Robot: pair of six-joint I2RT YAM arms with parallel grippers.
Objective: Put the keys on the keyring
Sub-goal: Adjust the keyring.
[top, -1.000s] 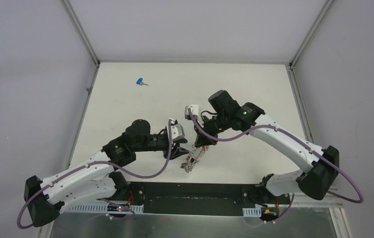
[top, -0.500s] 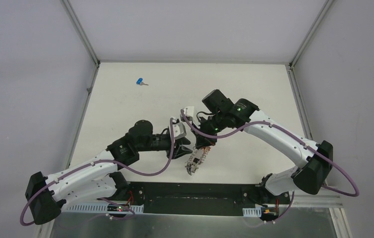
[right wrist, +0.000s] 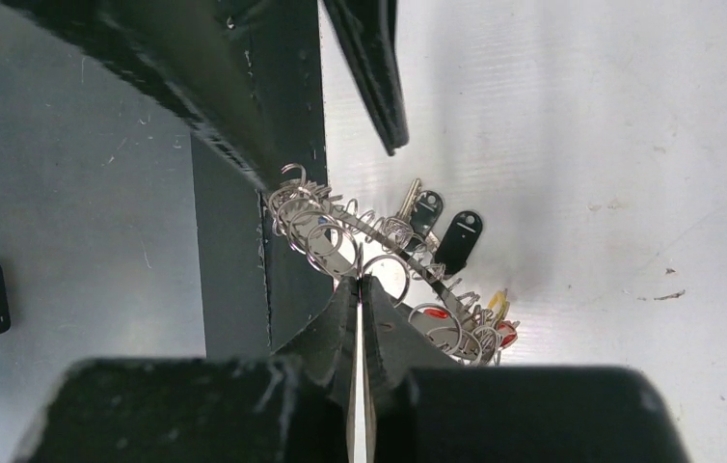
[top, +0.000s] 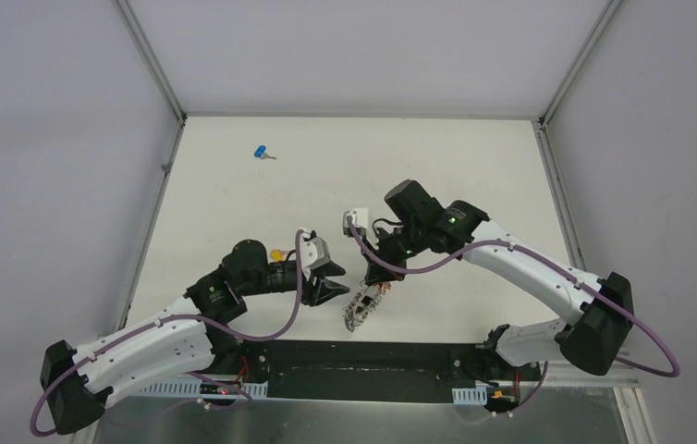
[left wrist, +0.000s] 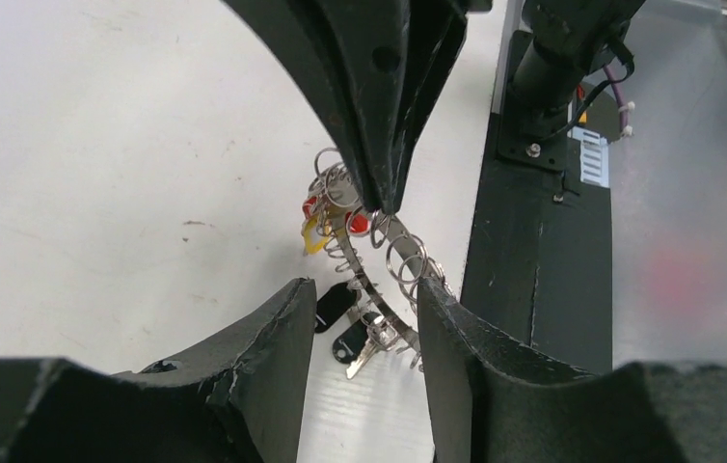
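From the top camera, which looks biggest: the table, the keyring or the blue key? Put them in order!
1. table, by far the largest
2. keyring, a small cluster with its fringe of keys
3. blue key, a tiny speck. It lies farther from the camera, but the difference is clear.

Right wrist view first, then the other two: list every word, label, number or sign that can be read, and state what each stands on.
No text can be read in any of the three views.
Black flat tags hanging from the large grey metal keyring: each bears a small pale mark, too small to read.
White slotted strip: only slots show, no lettering legible.
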